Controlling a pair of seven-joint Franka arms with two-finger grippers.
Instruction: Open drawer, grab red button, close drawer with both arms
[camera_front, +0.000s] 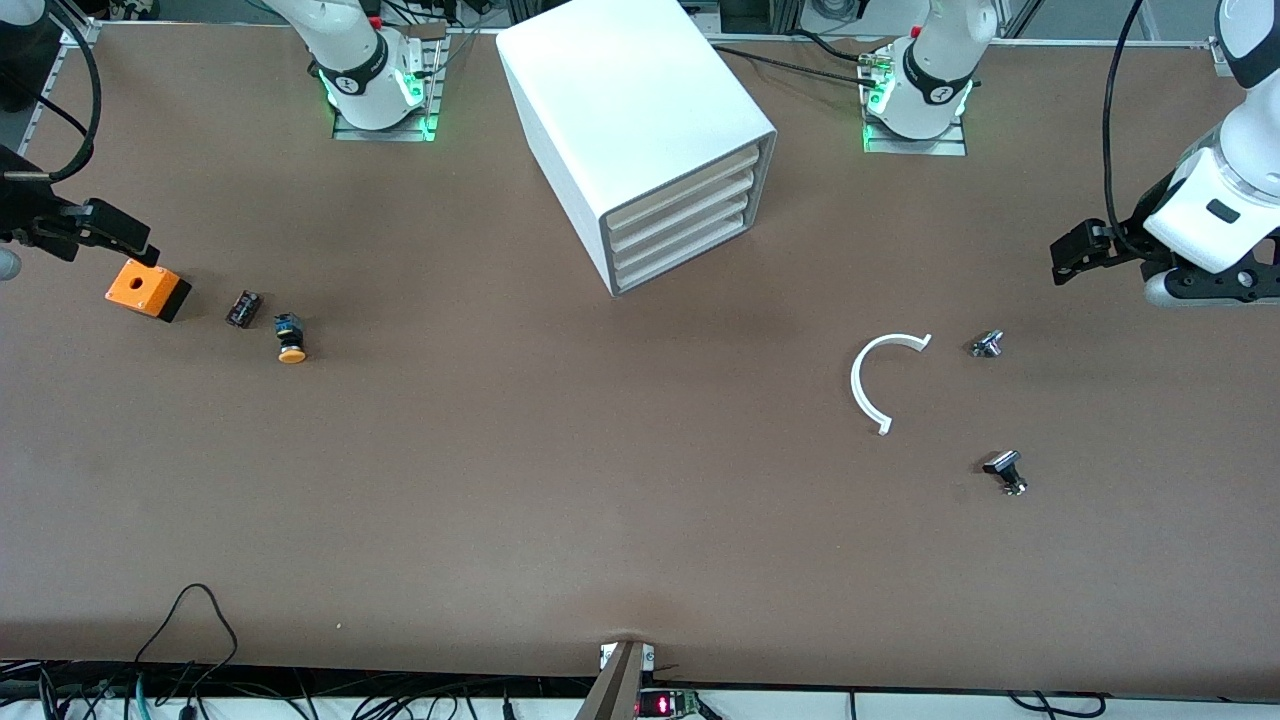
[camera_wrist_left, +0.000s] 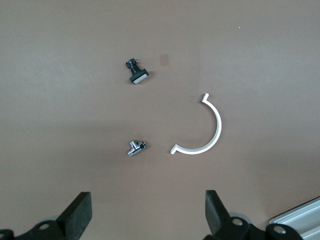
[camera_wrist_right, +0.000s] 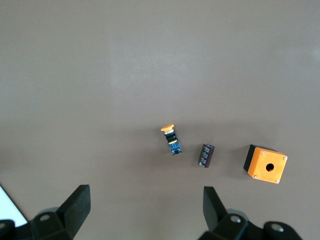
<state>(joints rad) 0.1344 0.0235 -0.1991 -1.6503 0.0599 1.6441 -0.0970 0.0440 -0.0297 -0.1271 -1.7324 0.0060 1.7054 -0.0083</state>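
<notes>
Both arms parked at the table's ends, all four drawers shut.

Front: left black gripper (camera_front: 1075, 255) and right black gripper (camera_front: 105, 235) raised, big white box cabinet (camera_front: 640, 140) near the robots' edge. Left wrist: fingers (camera_wrist_left: 80, 212) spread over white curved strip (camera_wrist_left: 202, 130). Right wrist: fingers (camera_wrist_right: 77, 205) spread near orange-capped button (camera_wrist_right: 171, 139); red button unseen.
</notes>
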